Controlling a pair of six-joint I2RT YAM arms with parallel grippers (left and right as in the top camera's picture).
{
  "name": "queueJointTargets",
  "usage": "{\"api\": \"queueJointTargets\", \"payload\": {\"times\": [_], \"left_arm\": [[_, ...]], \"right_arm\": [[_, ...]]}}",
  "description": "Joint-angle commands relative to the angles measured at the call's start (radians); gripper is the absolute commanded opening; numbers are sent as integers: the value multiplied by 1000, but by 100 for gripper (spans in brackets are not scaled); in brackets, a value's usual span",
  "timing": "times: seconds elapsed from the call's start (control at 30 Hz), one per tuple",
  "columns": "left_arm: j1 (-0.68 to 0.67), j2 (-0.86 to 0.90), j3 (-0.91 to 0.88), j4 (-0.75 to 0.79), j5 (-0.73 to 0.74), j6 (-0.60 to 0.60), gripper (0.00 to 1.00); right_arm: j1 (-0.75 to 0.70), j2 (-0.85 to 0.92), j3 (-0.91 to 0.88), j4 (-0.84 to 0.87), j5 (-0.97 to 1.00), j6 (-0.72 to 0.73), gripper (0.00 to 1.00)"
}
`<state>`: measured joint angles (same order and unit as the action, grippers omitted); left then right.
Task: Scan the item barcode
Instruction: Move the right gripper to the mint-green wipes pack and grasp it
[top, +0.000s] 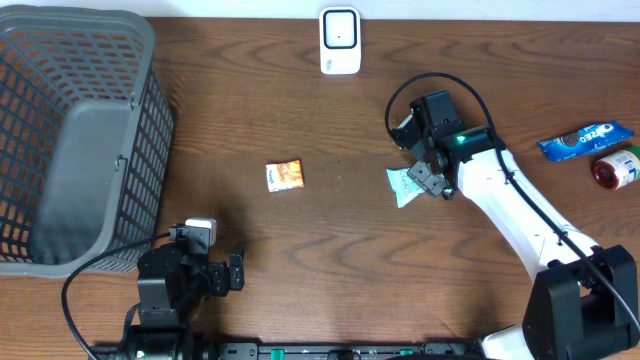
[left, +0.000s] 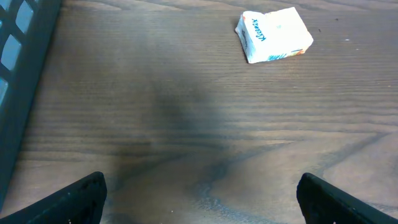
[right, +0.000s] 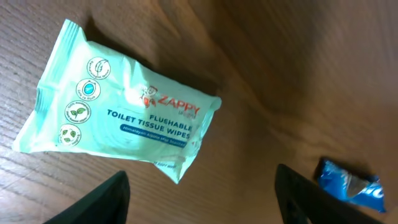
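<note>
A mint-green packet of flushable toilet wipes lies flat on the wooden table, label up. My right gripper hovers just beside its right end. In the right wrist view the right gripper has its jaws apart with the packet's corner showing between them. The white scanner stands at the table's far edge. My left gripper hovers at the front left, open and empty.
A grey mesh basket fills the left side. A small orange-and-white Kleenex pack lies mid-table. At the right are a blue Oreo packet and a red-capped container.
</note>
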<state>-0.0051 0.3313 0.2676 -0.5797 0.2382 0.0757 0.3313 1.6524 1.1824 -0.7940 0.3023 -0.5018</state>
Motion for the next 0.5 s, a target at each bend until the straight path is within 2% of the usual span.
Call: {"api": "queueJointTargets", "payload": {"times": [0.0, 0.1, 0.27, 0.47], "left_arm": [[-1, -1, -2, 0, 12, -2, 98], [-1, -1, -2, 0, 12, -2, 98], [-1, -1, -2, 0, 12, -2, 98], [-1, -1, -2, 0, 12, -2, 98]], "right_arm": [[4, 3, -5, 1, -20, -27, 67], [5, 3, -35, 7, -23, -27, 65], [21, 3, -119, 65, -14, -41, 74], [56, 3, -203, 173, 5, -102, 72]]}}
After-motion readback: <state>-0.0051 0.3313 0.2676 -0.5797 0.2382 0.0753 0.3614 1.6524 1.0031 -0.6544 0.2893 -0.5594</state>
